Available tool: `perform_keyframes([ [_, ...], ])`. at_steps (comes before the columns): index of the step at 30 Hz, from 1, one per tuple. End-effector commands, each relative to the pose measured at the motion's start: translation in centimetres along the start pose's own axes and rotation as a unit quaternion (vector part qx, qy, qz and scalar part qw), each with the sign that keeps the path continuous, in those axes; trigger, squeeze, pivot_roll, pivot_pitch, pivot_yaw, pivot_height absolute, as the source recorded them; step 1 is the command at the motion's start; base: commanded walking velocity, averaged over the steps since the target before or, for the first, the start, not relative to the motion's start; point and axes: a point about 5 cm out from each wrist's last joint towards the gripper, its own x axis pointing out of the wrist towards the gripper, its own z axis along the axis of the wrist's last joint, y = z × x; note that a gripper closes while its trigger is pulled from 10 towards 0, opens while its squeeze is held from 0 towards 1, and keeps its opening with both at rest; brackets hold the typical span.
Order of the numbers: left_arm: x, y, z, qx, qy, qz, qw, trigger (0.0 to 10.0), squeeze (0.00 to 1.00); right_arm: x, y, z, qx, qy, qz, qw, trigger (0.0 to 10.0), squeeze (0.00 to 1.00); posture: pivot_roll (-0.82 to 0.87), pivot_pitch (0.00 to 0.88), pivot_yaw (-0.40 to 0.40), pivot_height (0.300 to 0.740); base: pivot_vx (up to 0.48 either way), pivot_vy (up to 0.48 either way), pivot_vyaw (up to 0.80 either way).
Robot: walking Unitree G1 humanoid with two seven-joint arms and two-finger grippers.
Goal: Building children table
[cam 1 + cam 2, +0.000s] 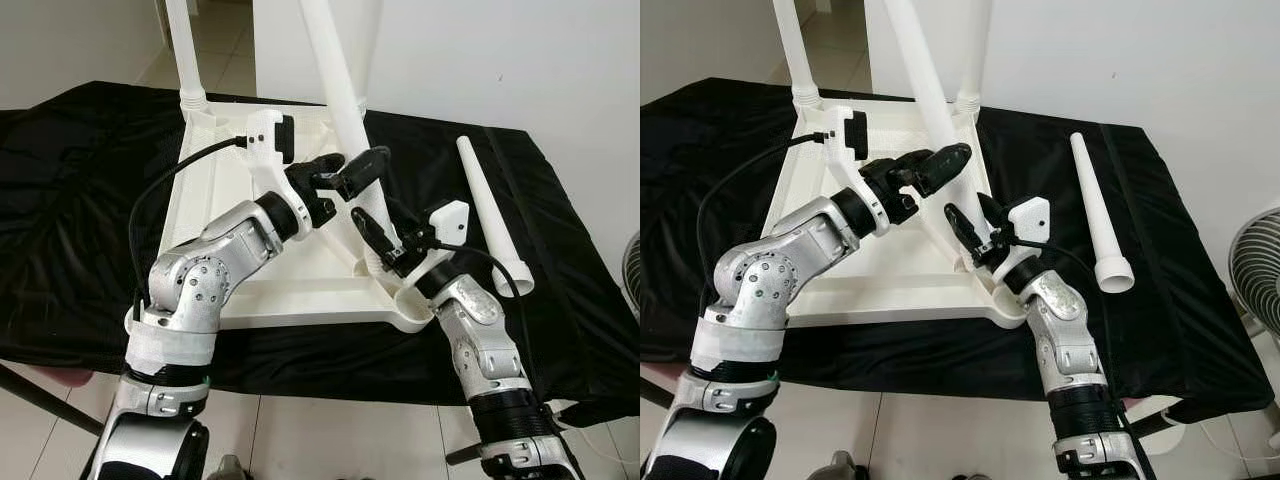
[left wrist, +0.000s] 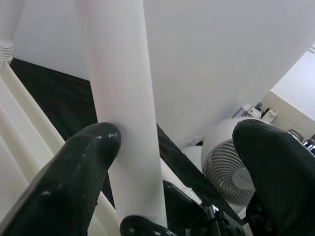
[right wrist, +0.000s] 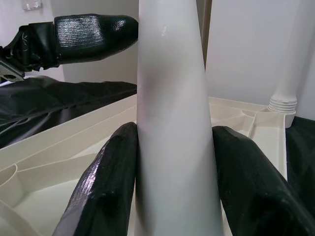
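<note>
While right tool (image 1: 975,222) clamps leg (image 1: 925,100), left tool (image 1: 940,163) splayed

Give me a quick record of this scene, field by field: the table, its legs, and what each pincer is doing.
Table: white plastic tabletop lying upside down on a black cloth
Fitted legs: two white legs stand at the far corners; a third leaning white leg rises from the near right corner
Spare leg: loose white tapered leg lying on the cloth to the right
Left pincer: open around the leaning leg, one finger touching it
Right pincer: clamped on the same leg near its base
Background: white fan
</note>
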Motion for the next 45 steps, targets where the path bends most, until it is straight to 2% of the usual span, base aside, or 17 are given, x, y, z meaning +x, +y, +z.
perform_keyframes([
  [1,0.0,-2.4,-0.1,0.002,0.011,-0.215,0.977,10.0,0.0,0.3,0.9,0.7,-0.007,-0.018,0.033,0.999,10.0,0.0,0.11,0.055,-0.042,0.74,0.0,0.0,0.0],
  [14,-0.2,-2.1,-0.5,0.013,0.029,-0.21,0.977,10.0,0.0,0.0,0.5,0.7,-0.013,-0.018,0.017,1.0,10.0,0.0,0.1,0.054,-0.036,0.74,0.0,0.0,0.0],
  [20,0.1,-1.6,-0.6,0.016,0.033,-0.192,0.981,10.0,0.0,-0.2,1.2,0.4,-0.006,-0.012,0.035,0.999,10.0,0.0,0.1,0.056,-0.028,0.74,0.0,0.0,0.0],
  [22,0.7,-1.0,0.1,0.022,0.027,-0.169,0.985,10.0,0.0,-0.6,2.4,-0.1,-0.001,0.002,0.071,0.997,10.0,0.0,0.1,0.056,-0.028,0.74,0.0,0.0,0.0],
  [24,0.9,-0.8,0.4,0.024,0.022,-0.163,0.986,10.0,0.0,-0.7,2.6,-0.2,0.0,0.005,0.077,0.997,10.0,0.0,0.1,0.057,-0.028,0.74,0.0,0.0,0.0],
  [35,1.2,0.1,2.0,0.026,0.004,-0.14,0.99,10.0,0.0,-0.9,2.4,-0.3,-0.003,0.008,0.069,0.998,10.0,0.0,0.1,0.063,-0.025,0.74,0.0,0.0,0.0],
  [41,1.1,0.0,2.1,0.025,0.003,-0.144,0.989,10.0,0.0,-1.0,2.1,-0.2,-0.006,0.006,0.058,0.998,10.0,0.0,0.1,0.064,-0.024,0.74,0.0,0.0,0.0],
  [42,1.0,0.0,2.0,0.022,0.003,-0.146,0.989,8.3,0.0,-0.9,2.0,-0.1,-0.006,0.003,0.052,0.999,10.0,0.0,0.1,0.064,-0.023,0.74,0.0,0.0,0.0],
  [43,0.9,-0.1,1.7,0.015,0.004,-0.146,0.989,0.0,0.0,-0.9,2.0,-0.1,-0.006,0.002,0.049,0.999,10.0,0.0,0.1,0.063,-0.023,0.74,0.0,0.0,0.0],
  [45,0.9,-0.1,1.5,0.01,0.004,-0.144,0.989,0.0,0.0,-0.8,1.9,0.0,-0.008,0.001,0.044,0.999,10.0,0.0,0.1,0.063,-0.023,0.74,0.0,0.0,0.0],
])
